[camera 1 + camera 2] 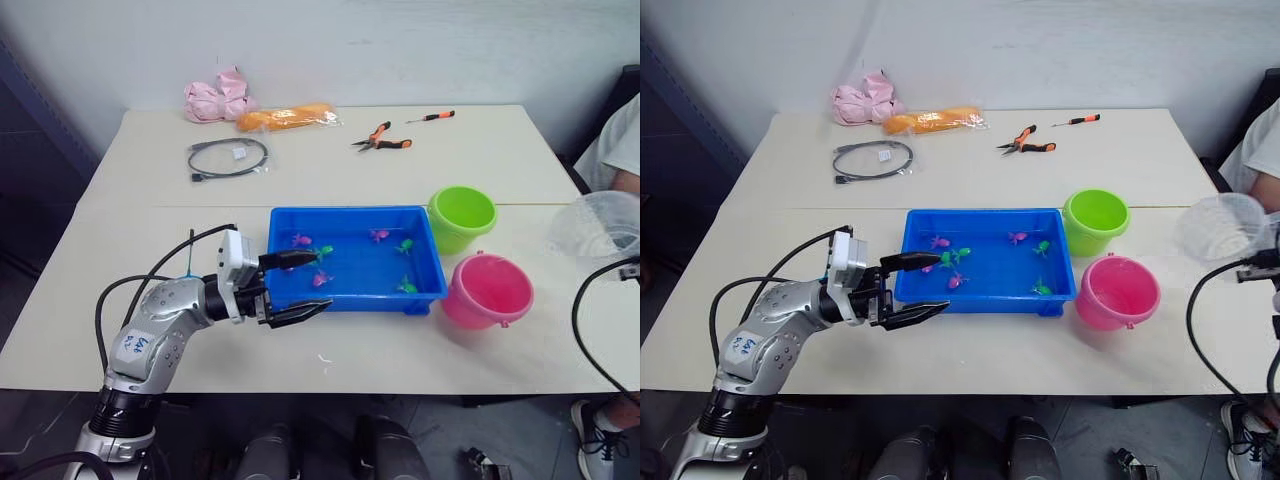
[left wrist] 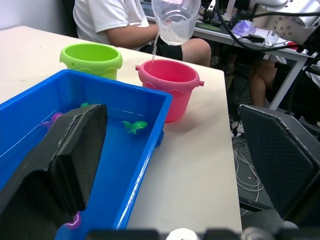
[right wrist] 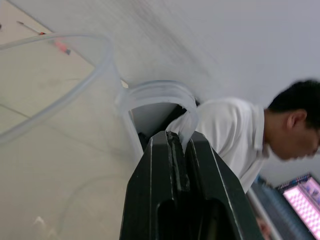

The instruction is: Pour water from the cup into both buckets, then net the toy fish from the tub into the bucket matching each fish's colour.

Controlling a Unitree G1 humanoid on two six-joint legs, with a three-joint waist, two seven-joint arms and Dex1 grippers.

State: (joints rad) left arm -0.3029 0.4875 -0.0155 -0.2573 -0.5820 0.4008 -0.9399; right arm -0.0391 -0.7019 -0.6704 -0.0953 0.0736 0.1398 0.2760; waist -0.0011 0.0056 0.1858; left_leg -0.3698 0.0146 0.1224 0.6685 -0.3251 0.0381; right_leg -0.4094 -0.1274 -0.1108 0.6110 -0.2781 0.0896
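One cup tilted over pink bucket (right gripper clamped).

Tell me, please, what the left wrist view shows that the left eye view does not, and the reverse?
The left wrist view alone shows a thin stream of water falling from the clear plastic cup towards the pink bucket. Of the two, the left eye view alone shows the orange-handled pliers, small screwdriver and coiled black cable. Both show the blue rectangular tub, the lime green bucket and the open left gripper.
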